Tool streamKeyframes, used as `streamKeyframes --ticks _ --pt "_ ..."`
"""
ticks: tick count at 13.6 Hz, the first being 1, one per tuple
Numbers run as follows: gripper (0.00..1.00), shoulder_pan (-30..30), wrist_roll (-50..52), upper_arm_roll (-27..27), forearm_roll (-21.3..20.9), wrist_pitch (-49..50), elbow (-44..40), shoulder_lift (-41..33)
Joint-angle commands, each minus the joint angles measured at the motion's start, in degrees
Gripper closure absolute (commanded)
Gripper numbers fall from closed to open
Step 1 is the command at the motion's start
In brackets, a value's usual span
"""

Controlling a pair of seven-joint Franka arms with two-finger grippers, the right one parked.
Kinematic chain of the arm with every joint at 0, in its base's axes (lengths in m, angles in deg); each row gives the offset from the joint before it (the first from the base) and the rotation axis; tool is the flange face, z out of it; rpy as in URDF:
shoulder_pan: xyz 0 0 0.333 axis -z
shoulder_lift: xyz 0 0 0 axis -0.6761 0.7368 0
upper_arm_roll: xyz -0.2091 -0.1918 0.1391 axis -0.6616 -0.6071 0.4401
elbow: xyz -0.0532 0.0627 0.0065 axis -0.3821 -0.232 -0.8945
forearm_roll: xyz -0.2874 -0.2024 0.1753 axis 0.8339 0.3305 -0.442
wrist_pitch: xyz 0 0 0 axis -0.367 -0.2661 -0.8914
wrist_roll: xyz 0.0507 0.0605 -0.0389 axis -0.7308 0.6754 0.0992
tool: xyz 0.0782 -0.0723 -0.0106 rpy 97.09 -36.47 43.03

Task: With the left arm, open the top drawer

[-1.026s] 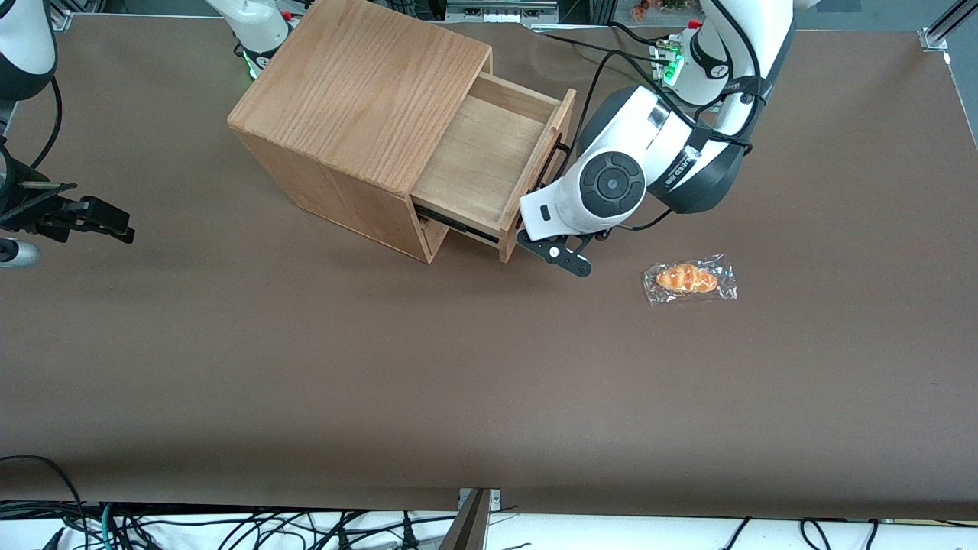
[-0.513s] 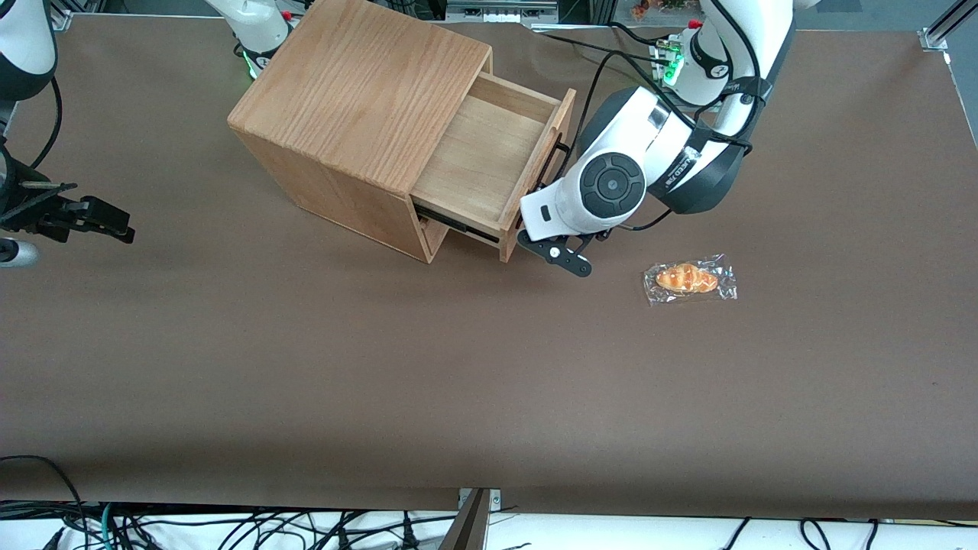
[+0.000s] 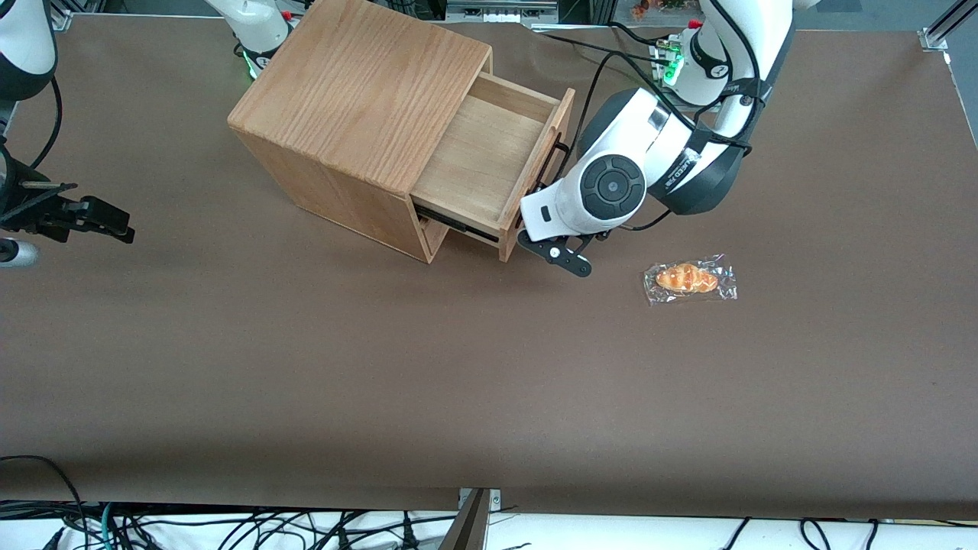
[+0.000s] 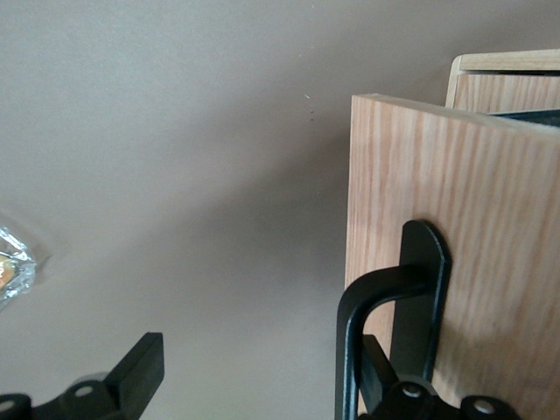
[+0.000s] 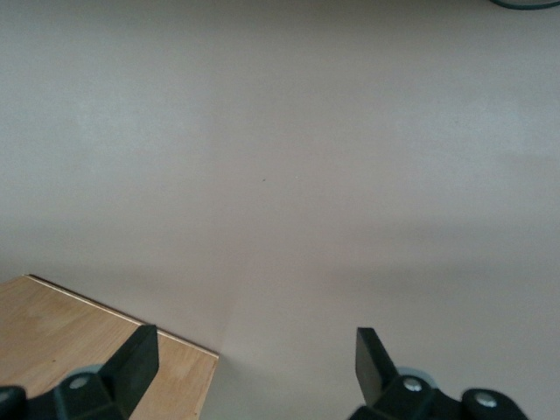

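cabinet [image 3: 359, 99]: light oak, visible grain, satin. top drawer [image 3: 489, 153]: bare, paler wood inside, handle [image 4: 385, 306] smooth black metal, semi-matt. left arm [image 3: 649, 153]: glossy white plastic shell, dark grey cap. gripper [image 3: 554, 252] in front of the drawer: matt black. table [image 3: 458, 367]: matt brown covering. bread [image 3: 688, 279] in shiny crinkled clear plastic.

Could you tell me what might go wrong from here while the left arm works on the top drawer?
The open gripper has one finger hooked inside the black handle; retreating sideways could snag it. The top drawer is already well out, so pulling more could drag the cabinet. The wrapped bread lies close.
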Motion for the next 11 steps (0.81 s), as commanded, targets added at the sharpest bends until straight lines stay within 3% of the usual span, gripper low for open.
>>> streamKeyframes --ticks 1,11 --pt "0.03 0.12 -2.50 -0.02 2.19 1.75 1.01 -0.77" --pt "0.03 -2.43 -4.61 -0.02 4.21 2.01 0.40 -0.86"
